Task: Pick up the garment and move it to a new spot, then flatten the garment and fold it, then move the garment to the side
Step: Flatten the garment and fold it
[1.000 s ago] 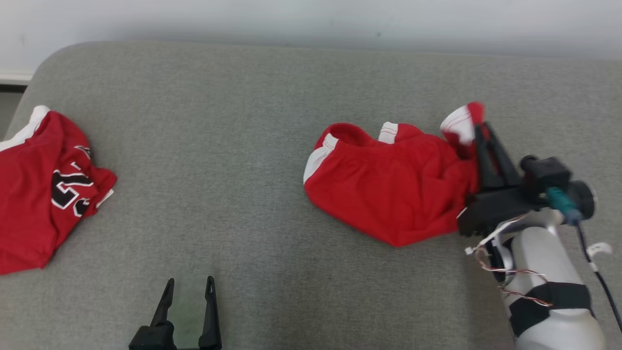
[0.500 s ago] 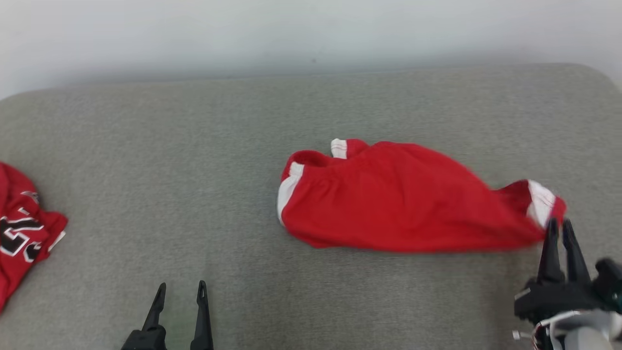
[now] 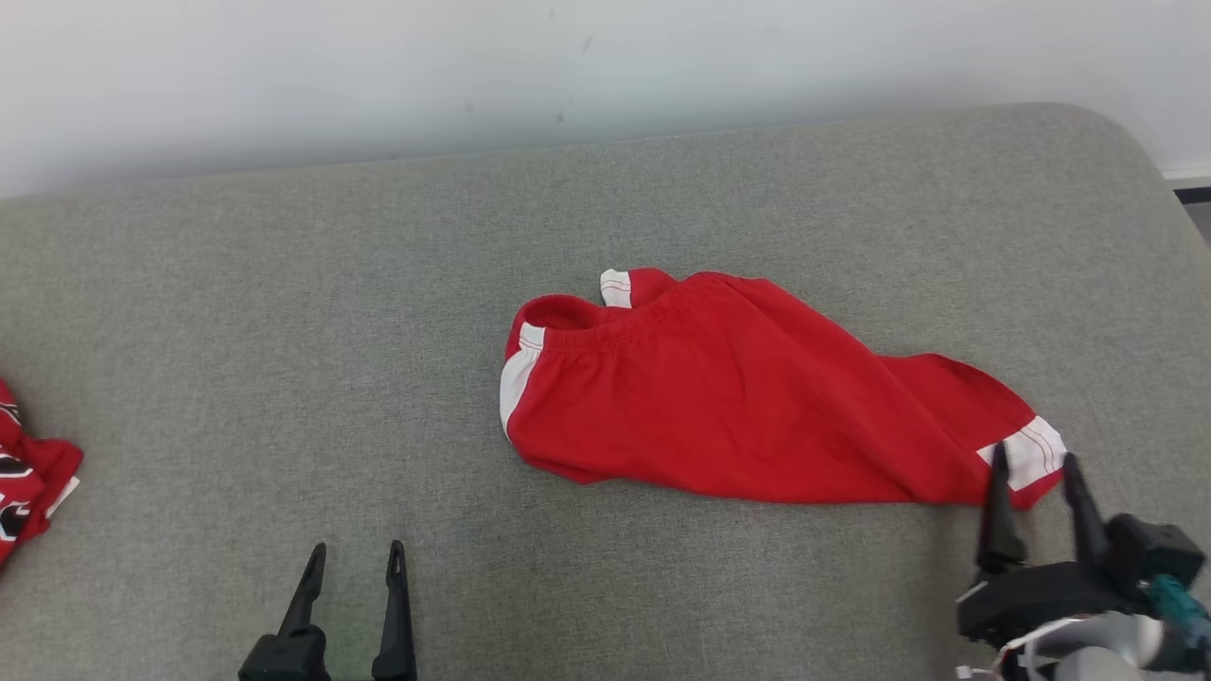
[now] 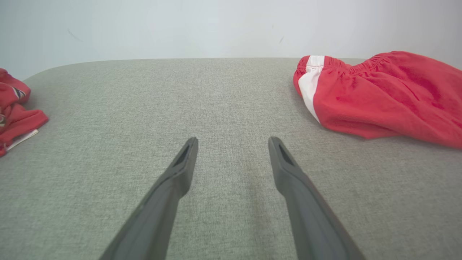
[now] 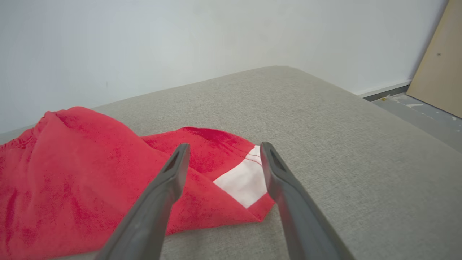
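Observation:
The garment (image 3: 747, 407) is a pair of red shorts with white side stripes, lying spread across the middle right of the grey cushion (image 3: 284, 312). Its waistband faces left and one leg hem with a white band lies at the lower right. My right gripper (image 3: 1031, 463) stands open just in front of that hem, the fingers straddling the white corner (image 5: 242, 182) without holding it. My left gripper (image 3: 355, 558) is open over bare cushion at the lower left, well apart from the shorts (image 4: 382, 92).
A second red garment with black and white lettering (image 3: 28, 473) lies at the cushion's far left edge (image 4: 16, 104). A white wall runs behind the cushion. Off the cushion's right end are grey floor (image 5: 426, 115) and a tan board (image 5: 438, 57).
My right gripper dragged the shorts' leg out to the right and toward me, then opened and let go of the hem. The shorts now lie stretched out. The head camera has turned rightward.

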Motion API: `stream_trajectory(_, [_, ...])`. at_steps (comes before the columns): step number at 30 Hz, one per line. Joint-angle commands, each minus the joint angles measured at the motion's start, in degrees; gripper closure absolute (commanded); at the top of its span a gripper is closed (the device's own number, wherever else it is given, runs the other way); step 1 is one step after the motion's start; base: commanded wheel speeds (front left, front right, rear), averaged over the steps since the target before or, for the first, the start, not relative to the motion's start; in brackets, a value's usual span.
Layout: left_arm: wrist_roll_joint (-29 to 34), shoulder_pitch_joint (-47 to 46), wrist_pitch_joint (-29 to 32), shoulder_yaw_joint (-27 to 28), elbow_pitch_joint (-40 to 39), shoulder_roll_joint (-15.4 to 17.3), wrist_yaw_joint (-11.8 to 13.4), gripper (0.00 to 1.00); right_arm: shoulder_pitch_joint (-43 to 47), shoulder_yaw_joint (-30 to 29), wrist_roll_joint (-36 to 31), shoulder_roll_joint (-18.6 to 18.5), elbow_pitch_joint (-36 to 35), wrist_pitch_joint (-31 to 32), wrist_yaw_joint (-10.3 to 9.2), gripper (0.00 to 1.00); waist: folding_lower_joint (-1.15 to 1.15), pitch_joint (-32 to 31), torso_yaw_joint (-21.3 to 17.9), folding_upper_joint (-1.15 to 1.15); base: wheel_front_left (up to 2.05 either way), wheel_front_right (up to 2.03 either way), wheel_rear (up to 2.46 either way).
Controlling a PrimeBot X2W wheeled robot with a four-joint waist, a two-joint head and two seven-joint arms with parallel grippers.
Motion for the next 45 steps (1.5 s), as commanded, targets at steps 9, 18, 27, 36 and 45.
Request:
stream_trajectory(9, [-0.6,-0.3,-0.2,-1.3,0.6,0.0,0.3,0.00,-3.4,11.5,2.4,0.2,-0.4,0.0,-0.13,0.00,0.00,0.3,2.0,0.00,0.00,0.00,0.00])
stream_trajectory(18, [-1.8,-1.5,-0.2,-3.2,0.9,0.0,0.6,0.00,-14.8,20.2,4.2,-2.8,6.0,0.0,-0.13,0.00,0.00,2.9,6.6,0.00,0.00,0.00,0.00])
stream_trajectory(27, [-2.7,-2.4,-0.2,-4.8,0.3,0.0,1.5,0.00,-25.4,20.7,3.3,-7.4,19.7,0.0,-0.13,0.00,0.00,6.0,11.3,0.00,0.00,0.00,0.00])
stream_trajectory(36, [-3.0,-3.9,-0.2,-5.4,0.1,0.0,2.2,0.00,-29.9,22.9,6.3,-7.9,29.7,0.0,-0.13,1.00,0.00,7.2,11.9,0.00,0.00,0.00,0.00])
stream_trajectory(45, [-2.2,-3.4,-0.2,-4.6,0.3,0.0,1.7,0.00,-26.0,25.5,7.7,-6.5,13.3,-0.1,-0.13,1.00,0.00,5.4,10.5,0.00,0.00,0.00,0.00])
